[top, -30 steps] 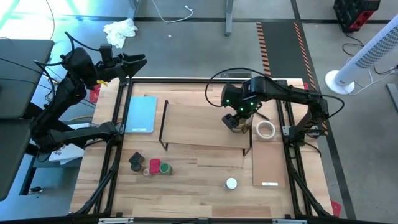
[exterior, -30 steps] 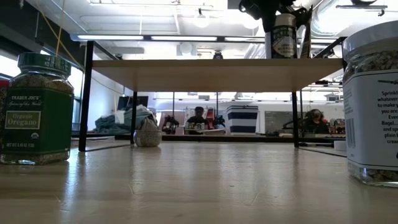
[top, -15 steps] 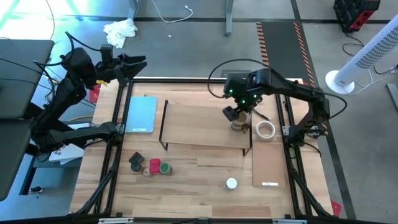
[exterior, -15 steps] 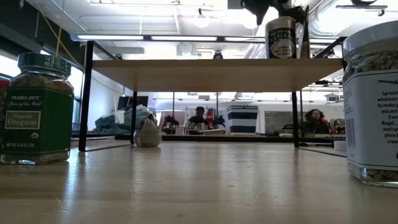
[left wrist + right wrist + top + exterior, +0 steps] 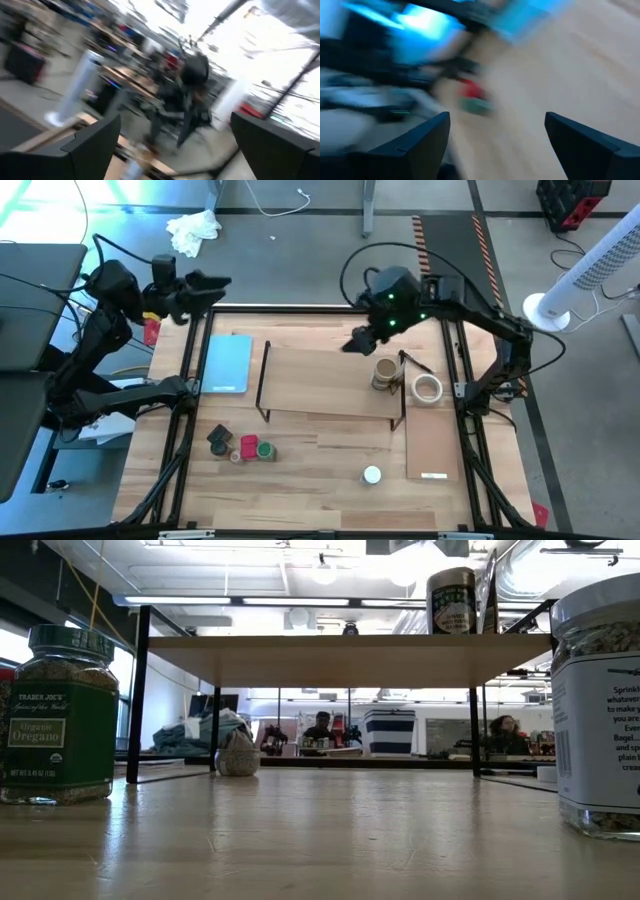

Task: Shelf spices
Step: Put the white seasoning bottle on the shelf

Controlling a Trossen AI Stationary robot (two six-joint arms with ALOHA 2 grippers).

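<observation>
RIGHT end effector (image 5: 357,342): released, empty, above shelf (image 5: 320,380) | tan-topped jar (image 5: 385,372): upright on shelf plank beside it, near the end frame, leaving plank room | remaining spices (image 5: 240,446): on surface, well apart beyond shelf | LEFT end effector (image 5: 215,281): released, parked off surface.

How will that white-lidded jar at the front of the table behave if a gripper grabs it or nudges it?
The white-lidded jar looks clear-walled and full of seasoning, so probably fairly heavy for its size and hard, maybe breakable. Its smooth round side could slip between fingers. It stands upright on the table; tipped over, it would likely roll.
</observation>
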